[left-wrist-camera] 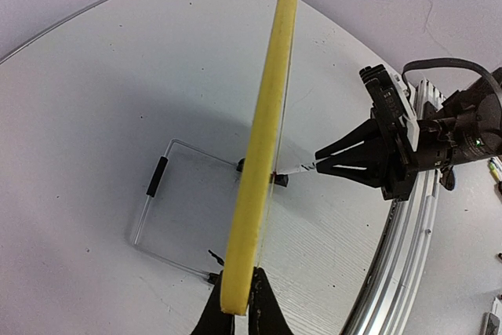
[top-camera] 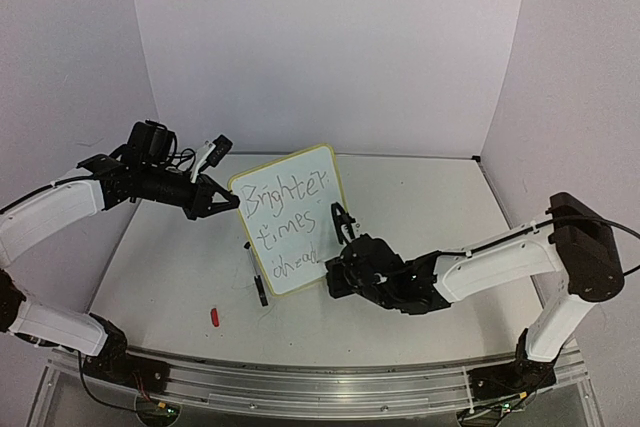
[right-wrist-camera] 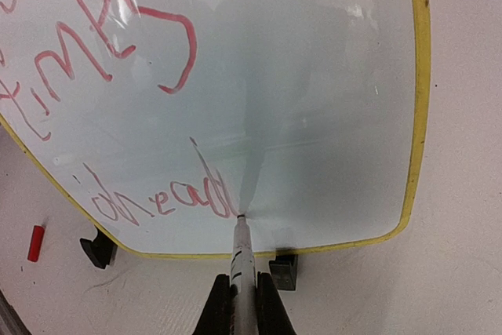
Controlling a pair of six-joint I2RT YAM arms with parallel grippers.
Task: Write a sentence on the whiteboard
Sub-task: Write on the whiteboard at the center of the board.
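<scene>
Currently the left pincer (left-wrist-camera: 237,307) is closed tight on the yellow rim at the upper left edge of the whiteboard (right-wrist-camera: 329,100), which stands near-upright on its black feet (right-wrist-camera: 284,270) mid-counter (top-camera: 420,197). Risk: with a one-edge hold, marker pressure could pivot the board or slip the rim. The sentence (top-camera: 285,219) is three thin, wobbly lines, "Brighter / times / ahead", reddish in the right wrist view; no full stop visible. The right pincer (right-wrist-camera: 241,297) is closed around the marker (right-wrist-camera: 241,260), whose tip touches the board just right of the final "d". Risk: sideways drag would smear that letter, and a hard press could skid the feet.
</scene>
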